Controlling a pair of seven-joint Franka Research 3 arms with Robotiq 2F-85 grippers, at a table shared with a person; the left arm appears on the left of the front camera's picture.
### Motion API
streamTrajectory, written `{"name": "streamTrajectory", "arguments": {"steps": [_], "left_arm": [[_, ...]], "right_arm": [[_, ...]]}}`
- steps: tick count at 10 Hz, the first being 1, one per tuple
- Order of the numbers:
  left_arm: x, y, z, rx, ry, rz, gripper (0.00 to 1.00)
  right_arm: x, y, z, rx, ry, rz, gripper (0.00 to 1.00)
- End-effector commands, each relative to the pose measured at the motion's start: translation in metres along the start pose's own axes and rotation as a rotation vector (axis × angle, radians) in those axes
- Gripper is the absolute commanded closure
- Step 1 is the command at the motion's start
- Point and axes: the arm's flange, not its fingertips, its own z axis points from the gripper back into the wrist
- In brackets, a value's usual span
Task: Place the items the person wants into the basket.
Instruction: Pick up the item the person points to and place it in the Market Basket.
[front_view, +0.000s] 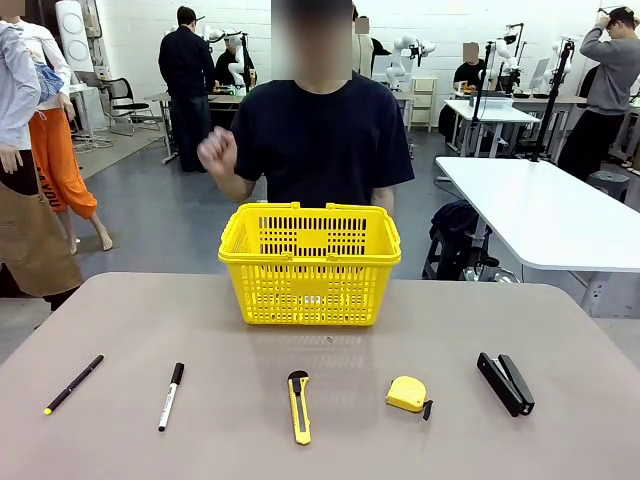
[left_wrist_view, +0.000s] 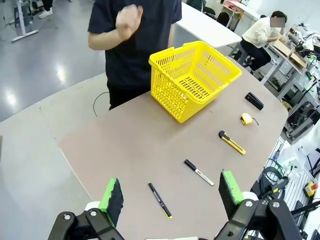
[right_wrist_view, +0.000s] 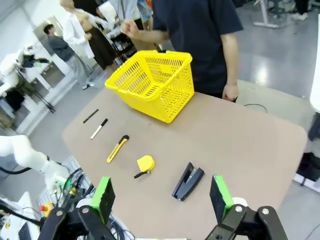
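left gripper (left_wrist_view: 170, 197) and right gripper (right_wrist_view: 162, 197) gape empty; pen (front_view: 73, 384), marker (front_view: 171, 396), knife (front_view: 299, 407) lie spaced for picking, six to eight o'clock of basket (front_view: 310, 290).

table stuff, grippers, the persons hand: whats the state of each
basket: upright, empty, handles folded down
marker: capped, lying flat
utility knife: lying flat, no blade showing
tape measure: tape wound in
stapler: shut
left gripper: open
right gripper: open
person's hand: raised, loosely closed
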Motion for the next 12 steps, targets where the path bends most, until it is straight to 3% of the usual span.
{"name": "streamTrajectory", "arguments": {"steps": [1,2,12], "left_arm": [[0.0021,-0.0058,0.0004,0.011,0.044,-0.029,0.0],[0.0,0.0,0.0,0.0,0.0,0.0,0.0],[0.0,0.0,0.0,0.0,0.0,0.0,0.0]], "right_arm": [[0.0057,-0.0016,-0.0082,0.027,-0.008,0.009,0.0],[0.0,0.0,0.0,0.0,0.0,0.0,0.0],[0.0,0.0,0.0,0.0,0.0,0.0,0.0]]}}
